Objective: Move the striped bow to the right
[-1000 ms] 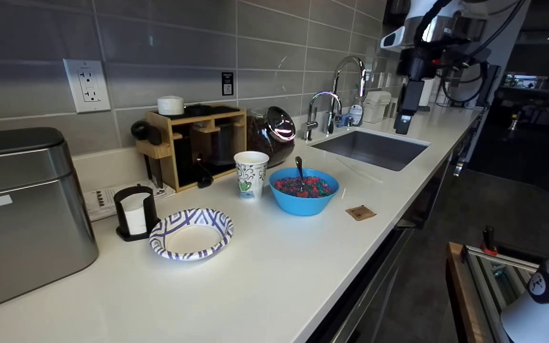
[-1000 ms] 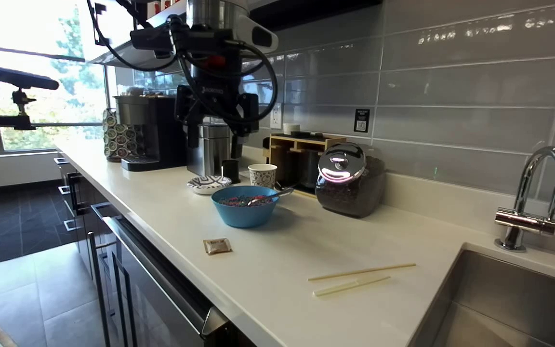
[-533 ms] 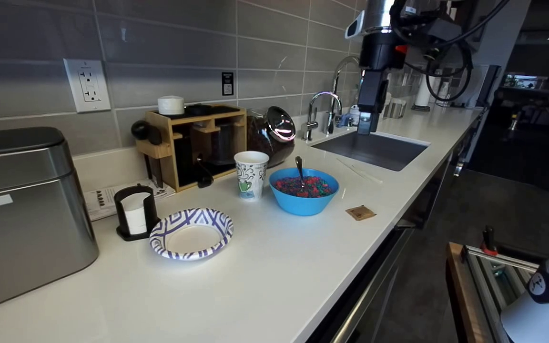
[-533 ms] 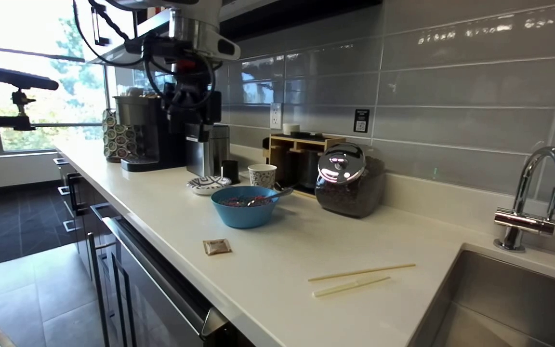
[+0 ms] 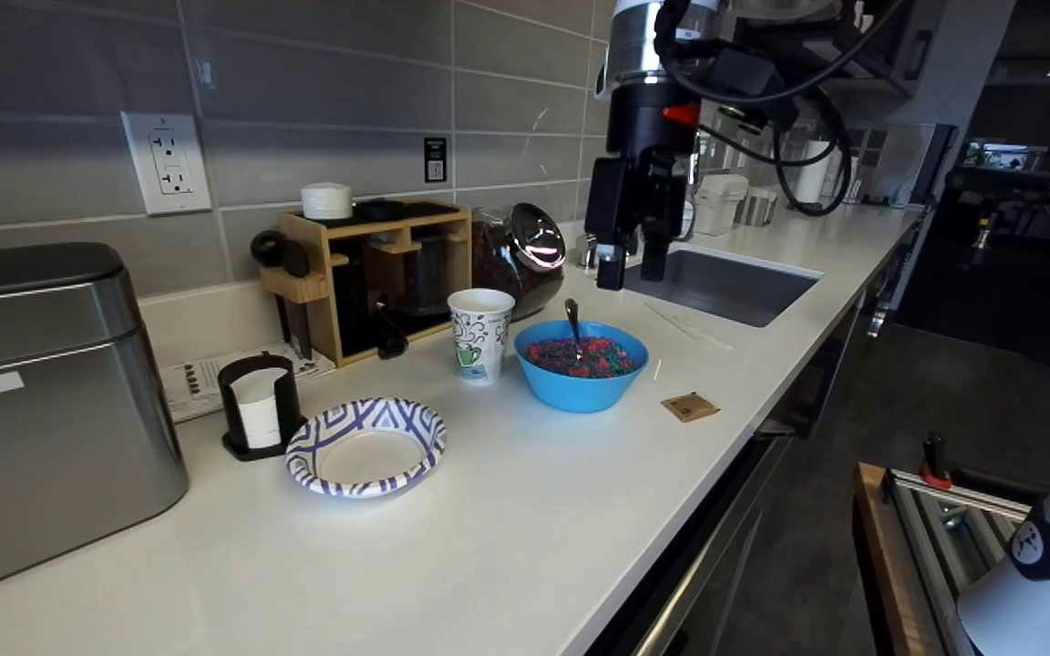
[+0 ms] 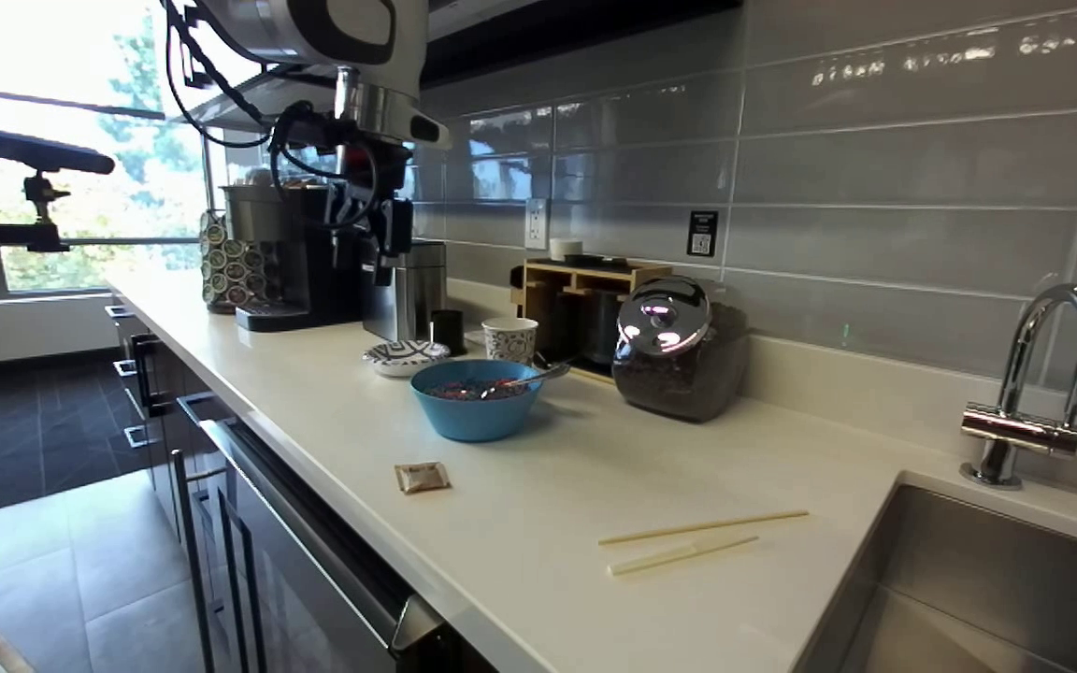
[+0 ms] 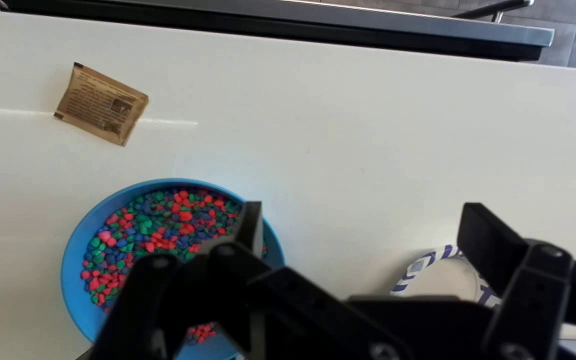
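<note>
The striped bow, a shallow white bowl with dark blue zigzags, sits upright on the counter in both exterior views (image 5: 368, 458) (image 6: 405, 357). In the wrist view its rim (image 7: 420, 266) shows at lower right, partly hidden behind the gripper. My gripper is open and empty, with its fingers well apart in the wrist view (image 7: 363, 215). It hangs in the air well above the counter in both exterior views (image 5: 632, 271) (image 6: 361, 262). In an exterior view it appears above and beyond the blue bowl, apart from the striped bowl.
A blue bowl (image 5: 577, 392) with coloured bits and a spoon stands beside a patterned paper cup (image 5: 479, 342). A black holder (image 5: 286, 401) stands close by the striped bowl. A brown packet (image 5: 690, 407), glass jar (image 6: 679, 365), steel bin (image 5: 51, 428) and sink (image 5: 725, 282) are around.
My gripper has moved across toward the bowls, leftward in both exterior views, and has turned, so both fingers now show apart. The bowls have not moved.
</note>
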Robot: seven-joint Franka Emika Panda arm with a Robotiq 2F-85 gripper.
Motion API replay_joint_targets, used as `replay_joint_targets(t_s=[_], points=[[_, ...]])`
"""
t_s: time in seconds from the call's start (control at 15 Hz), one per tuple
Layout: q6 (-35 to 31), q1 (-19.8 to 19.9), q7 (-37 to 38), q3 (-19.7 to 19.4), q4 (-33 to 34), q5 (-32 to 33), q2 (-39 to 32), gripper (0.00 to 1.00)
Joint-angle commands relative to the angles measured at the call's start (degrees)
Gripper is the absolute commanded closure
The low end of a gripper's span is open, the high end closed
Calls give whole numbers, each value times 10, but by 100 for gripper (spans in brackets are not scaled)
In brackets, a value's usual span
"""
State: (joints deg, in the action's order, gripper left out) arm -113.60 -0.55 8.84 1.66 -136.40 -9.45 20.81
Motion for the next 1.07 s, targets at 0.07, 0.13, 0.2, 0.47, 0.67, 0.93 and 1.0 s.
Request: replay_joint_targets(t_s=[0.07,0.13,0.2,0.47,0.67,0.93,1.0], points=[[1,1,1,0,5,-1,-6,0],[1,1,1,0,6,-1,-6,0],[-22,0,13,-5,9,-31,-16,0],[-103,-3,97,13,41,-73,-88,0],[-145,-11,136,24,64,-90,-142,0],[-190,-20,189,33,96,-88,-216,0],[-203,-24,198,34,104,-88,-235,0]])
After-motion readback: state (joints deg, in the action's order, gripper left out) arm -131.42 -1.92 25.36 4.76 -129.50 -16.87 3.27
